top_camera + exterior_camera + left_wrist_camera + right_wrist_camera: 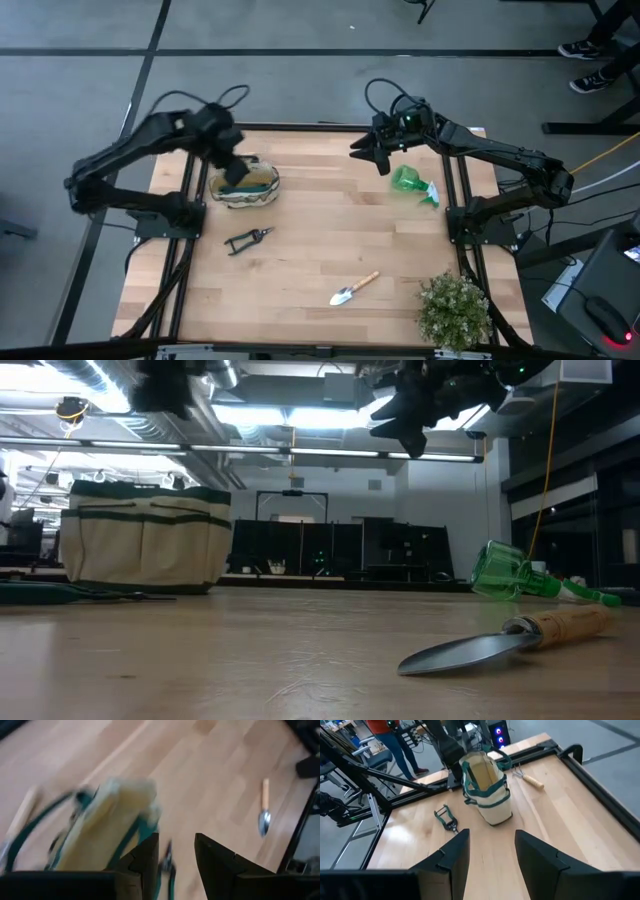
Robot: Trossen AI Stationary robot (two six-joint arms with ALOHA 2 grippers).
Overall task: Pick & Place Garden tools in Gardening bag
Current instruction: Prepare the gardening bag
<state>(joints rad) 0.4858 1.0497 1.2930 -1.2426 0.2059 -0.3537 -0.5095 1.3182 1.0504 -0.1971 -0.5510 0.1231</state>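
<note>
Above the bag (245, 186), the left gripper (236, 170) hangs with fingers apart, holding nothing. Farther right, the right gripper (378, 153) hovers empty near the table's (320, 250) far edge, its fingers spread too, just beside the lying bottle (412, 183). Shears (248, 239) lie in front of the bag, the trowel (353, 289) mid-table near the plant (455, 310). A small wood-handled tool (530, 778) lies behind the bag.

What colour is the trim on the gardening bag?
Dark green, on the cream canvas gardening bag; clearest in the right wrist view.
</note>
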